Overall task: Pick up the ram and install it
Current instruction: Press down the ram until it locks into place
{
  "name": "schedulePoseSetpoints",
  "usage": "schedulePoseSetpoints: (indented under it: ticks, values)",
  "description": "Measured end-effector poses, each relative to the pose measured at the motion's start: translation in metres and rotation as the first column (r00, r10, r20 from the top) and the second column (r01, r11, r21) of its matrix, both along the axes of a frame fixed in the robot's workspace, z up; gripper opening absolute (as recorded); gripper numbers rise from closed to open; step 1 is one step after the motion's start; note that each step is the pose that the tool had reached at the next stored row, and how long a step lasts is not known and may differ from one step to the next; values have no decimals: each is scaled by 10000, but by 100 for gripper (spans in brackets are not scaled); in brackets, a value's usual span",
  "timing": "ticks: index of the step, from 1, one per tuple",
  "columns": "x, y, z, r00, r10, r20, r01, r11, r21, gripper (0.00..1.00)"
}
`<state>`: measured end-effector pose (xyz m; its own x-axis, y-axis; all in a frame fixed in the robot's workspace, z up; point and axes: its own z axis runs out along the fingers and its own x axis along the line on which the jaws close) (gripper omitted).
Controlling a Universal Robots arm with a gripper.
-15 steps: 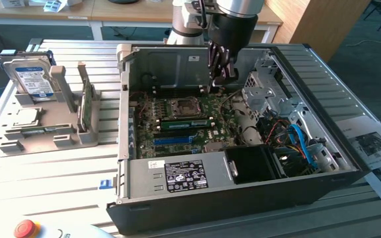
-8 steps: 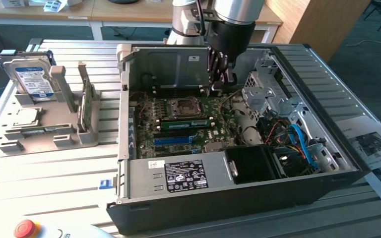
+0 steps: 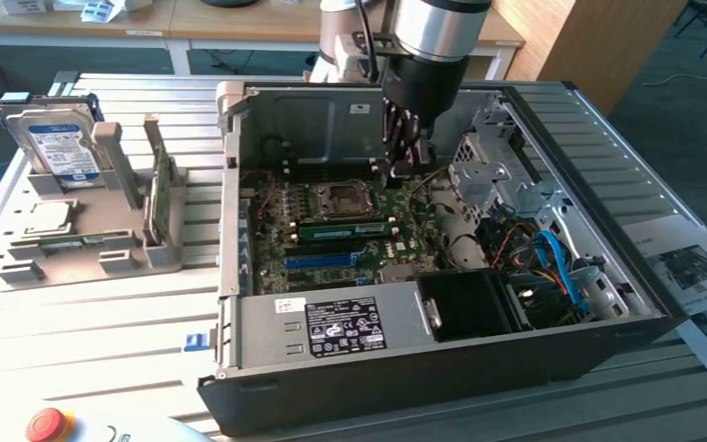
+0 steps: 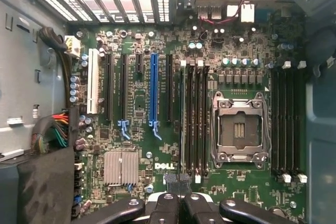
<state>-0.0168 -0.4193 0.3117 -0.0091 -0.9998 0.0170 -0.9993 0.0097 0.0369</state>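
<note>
Exterior view:
Gripper [image 3: 403, 168]: closed, nothing visibly held, hovering inside the case above the motherboard [image 3: 329, 230].
Ram [image 3: 343, 230]: green stick lying seated beside the CPU socket [image 3: 339, 197].

Wrist view:
Fingers [image 4: 168, 205]: pressed together, empty, above the motherboard's [image 4: 136, 103] memory slots [image 4: 195, 119].
Advice: press squarely, evenly along the stick.

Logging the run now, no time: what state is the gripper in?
Gripper: shut, holding nothing that can be seen, inside the open black computer case above the green motherboard.
</note>
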Motion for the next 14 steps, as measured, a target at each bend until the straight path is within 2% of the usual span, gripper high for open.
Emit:
schedulePoseSetpoints:
  ticks: [14]
  values:
    - [0,0,-253,10000,-3,8,3,10000,-1,10]
